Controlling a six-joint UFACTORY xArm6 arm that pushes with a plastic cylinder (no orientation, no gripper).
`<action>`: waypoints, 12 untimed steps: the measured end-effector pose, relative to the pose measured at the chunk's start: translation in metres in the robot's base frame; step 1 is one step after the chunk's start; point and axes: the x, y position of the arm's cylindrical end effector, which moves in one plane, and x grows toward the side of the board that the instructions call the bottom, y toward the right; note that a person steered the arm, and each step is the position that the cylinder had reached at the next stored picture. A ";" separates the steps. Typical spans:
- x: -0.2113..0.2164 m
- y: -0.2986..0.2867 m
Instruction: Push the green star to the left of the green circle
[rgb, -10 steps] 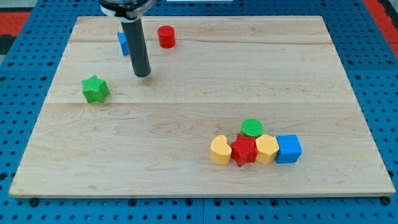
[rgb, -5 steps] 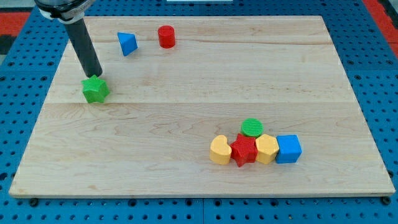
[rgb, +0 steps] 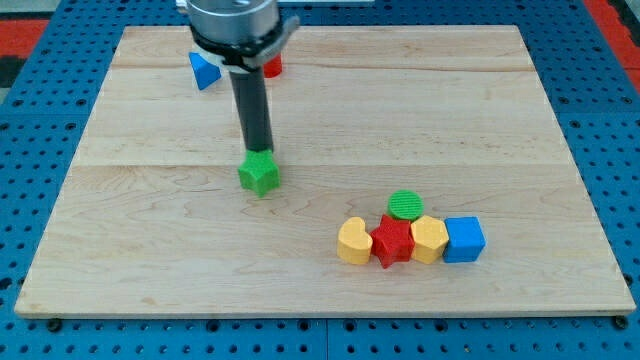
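My tip touched the green star block's far side; green circle block well right; no jaws on rod.

The board is pale wood with visible grain and plank seams, matt. The green star, green circle and blue cube look like ribbed, matt plastic. The rod is smooth, dark and faintly glossy down to the tip. Around the board lies a blue perforated panel, seemingly plastic.
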 end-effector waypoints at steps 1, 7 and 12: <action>0.034 -0.005; 0.064 0.012; 0.033 0.006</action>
